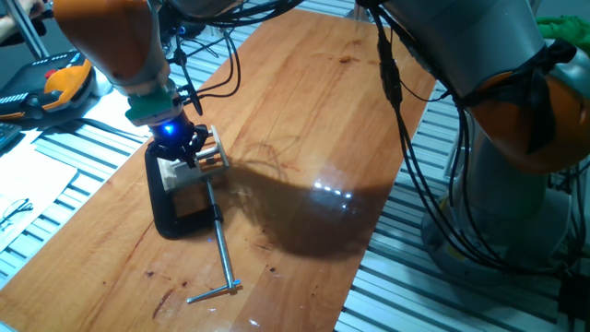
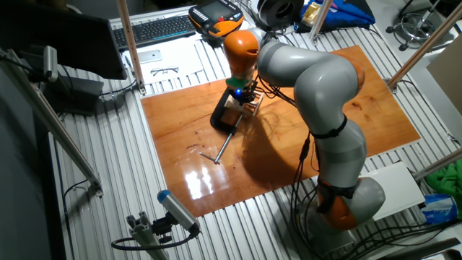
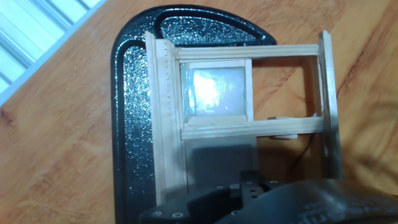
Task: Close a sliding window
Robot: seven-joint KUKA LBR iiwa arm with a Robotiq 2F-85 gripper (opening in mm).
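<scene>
My gripper (image 1: pixel 189 146) is low over the sliding window (image 3: pixel 239 102), right above the C-clamp (image 1: pixel 171 207) near one edge of the wooden table (image 1: pixel 304 111). Jaw gap: none, fully shut. In the fixed views the fingers come down at the window frame, and the hand view catches their black hardware at its bottom edge. Cannot tell if I'm touching anything, but I'm holding nothing.

Window sits on the clamp's black body, apparently held by it. Hand view: beige frame, one pale glossy pane (image 3: pixel 214 93) slid against the clamp-side upright, the rest of the frame open with table wood showing through. Thin rails run across above and below the pane.

Clamp screw (image 1: pixel 219 242) points away from the window along the table and ends in a T-bar.

Containers: none on the table. Writing or labels: nothing readable on window, clamp or arm.
</scene>
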